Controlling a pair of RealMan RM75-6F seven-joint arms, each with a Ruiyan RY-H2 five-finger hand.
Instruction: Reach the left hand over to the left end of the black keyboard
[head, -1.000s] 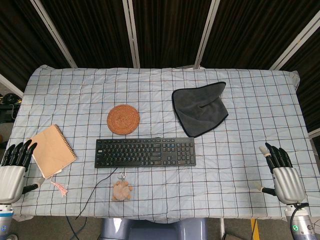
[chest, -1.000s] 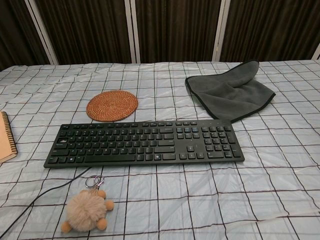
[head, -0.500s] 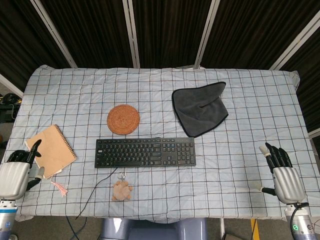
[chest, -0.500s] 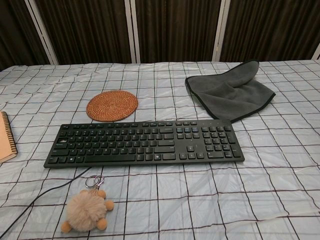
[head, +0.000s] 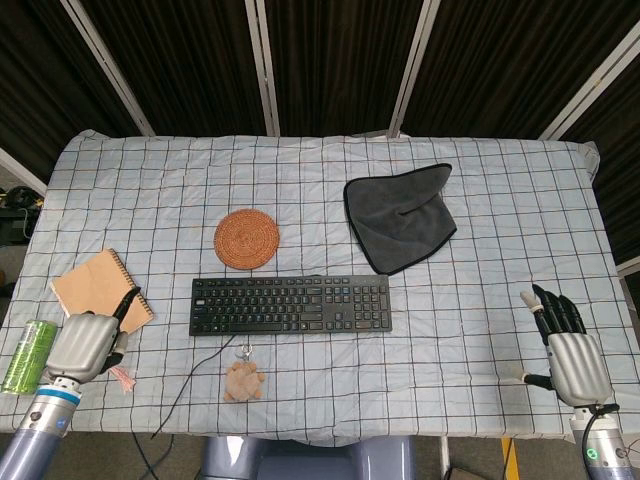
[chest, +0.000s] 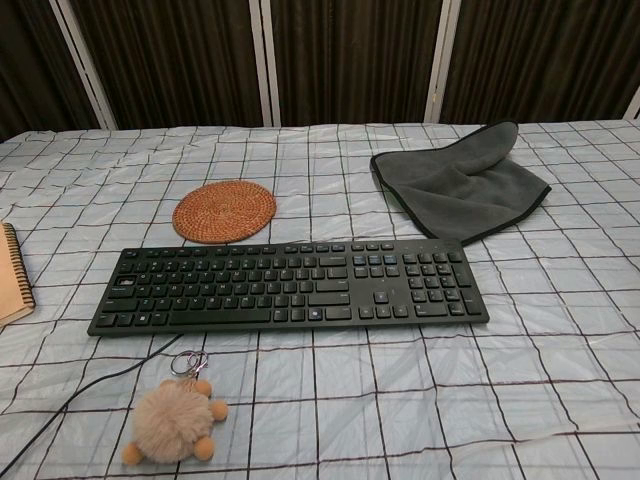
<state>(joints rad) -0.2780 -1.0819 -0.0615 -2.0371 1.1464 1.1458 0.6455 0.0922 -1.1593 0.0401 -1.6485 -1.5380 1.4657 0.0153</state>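
Left hand (head: 88, 343) heading for the keyboard (head: 290, 304)
We've got fingers curled on nothing (right hand (head: 570, 350) open, idle); we'd clear the notebook (head: 98, 290) first.

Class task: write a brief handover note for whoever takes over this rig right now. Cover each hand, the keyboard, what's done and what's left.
Left hand: fingers curled in, holding nothing, over the brown notebook's near corner, apart from the black keyboard.
Right hand: open, idle at the table's right edge.
Keyboard: flat at the table's centre, untouched.
Done: nothing yet.
Left: bring the left hand to the keyboard's left end.
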